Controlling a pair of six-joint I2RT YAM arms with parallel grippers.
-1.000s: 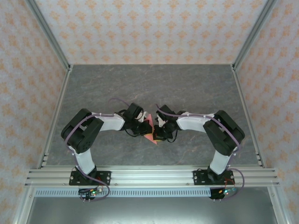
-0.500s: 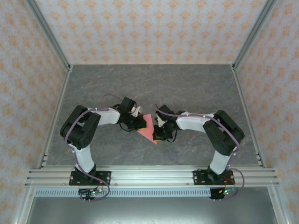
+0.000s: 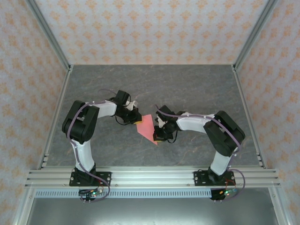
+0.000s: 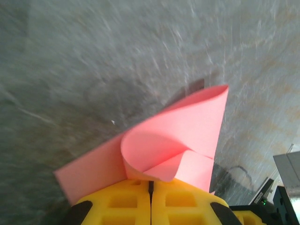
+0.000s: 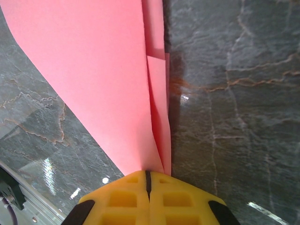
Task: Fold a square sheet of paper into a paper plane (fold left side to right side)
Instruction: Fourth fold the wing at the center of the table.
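The paper (image 3: 146,126) sits near the middle of the table (image 3: 197,89), spanning between the two arms, pink face up and partly folded into a pointed shape whose tip aims toward the near edge. The left gripper (image 3: 134,117) has its jaws closed on the paper's left corner, where the left wrist view shows the sheet curling into a loose loop just ahead of the yellow fingers (image 4: 122,206). The right gripper (image 3: 159,137) has its jaws pinched on the paper's near right end, where narrow folded layers overlap along a straight edge.
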